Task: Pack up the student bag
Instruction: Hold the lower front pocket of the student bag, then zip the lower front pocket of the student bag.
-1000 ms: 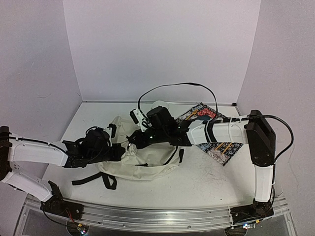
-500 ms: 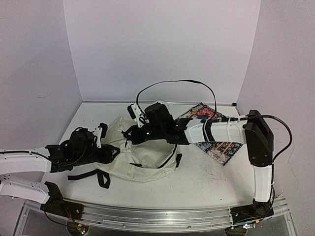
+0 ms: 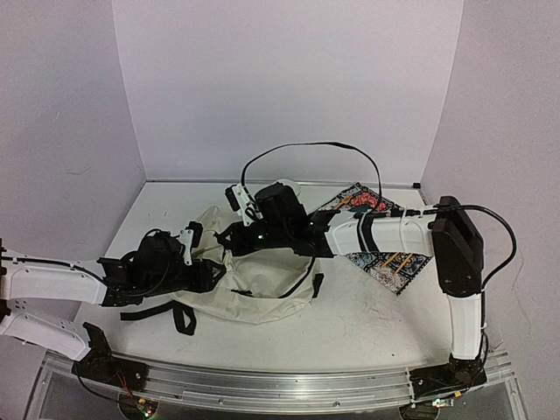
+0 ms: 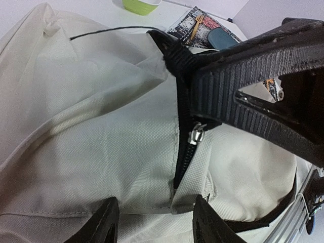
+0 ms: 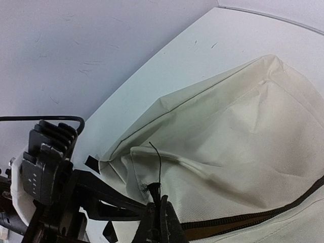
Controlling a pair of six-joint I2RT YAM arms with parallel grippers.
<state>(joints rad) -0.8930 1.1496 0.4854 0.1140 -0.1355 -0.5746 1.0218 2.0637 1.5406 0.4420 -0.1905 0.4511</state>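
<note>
As the right gripper point(image 5: 158, 210) stands: clamped shut on the black zipper end point(image 5: 153, 190) of the student bag point(image 3: 262, 293), a loose thread sticking up from the pinch.
Left gripper point(image 4: 152, 225): jaws partly apart and holding nothing; cream fabric lies in the gap.
Zipper pull point(image 4: 196, 134): a small metal tab just ahead of the left fingertips and close below the right gripper's hold.
Step in hand: judged to be opening the bag, one arm anchoring the zipper end while the other lines up on the pull; the teeth below the pull look closed.
Next move: the left gripper would need to ease forward, pinch the small tab squarely, then draw it along the zipper line away from the anchored end.
Bag's place: flat on the table point(image 3: 367, 328), left of centre, between the two grippers.
Long axis: roughly left to right across the table, slightly slanted.
Facing: black straps trail toward the near left corner; the held zipper end faces the far edge. Which end is the top cannot be told.
Waiting nearby: a patterned flat piece point(image 3: 389, 262) toward the far right corner.
</note>
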